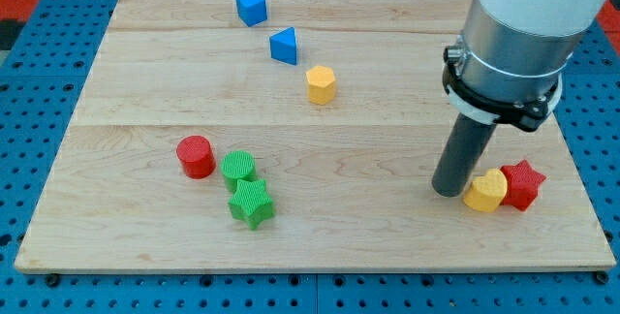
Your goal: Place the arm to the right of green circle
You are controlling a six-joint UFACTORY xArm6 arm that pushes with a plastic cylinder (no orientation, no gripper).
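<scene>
Camera view: my tip point(449, 190) rests on the pale wooden board point(387, 149) at the view's right, just beside the yellow heart-shaped block point(485, 191).

With no jaws to open or shut, the dark rod holds nothing; the red star block point(522, 184) touches the heart's right side. Well apart at lower left, the green circle block point(238, 168) sits between the red cylinder block point(196, 156) and green star block point(252, 204). Towards the top lie the blue cube point(251, 8), blue triangle block point(284, 46) and yellow hexagon block point(321, 84).
</scene>
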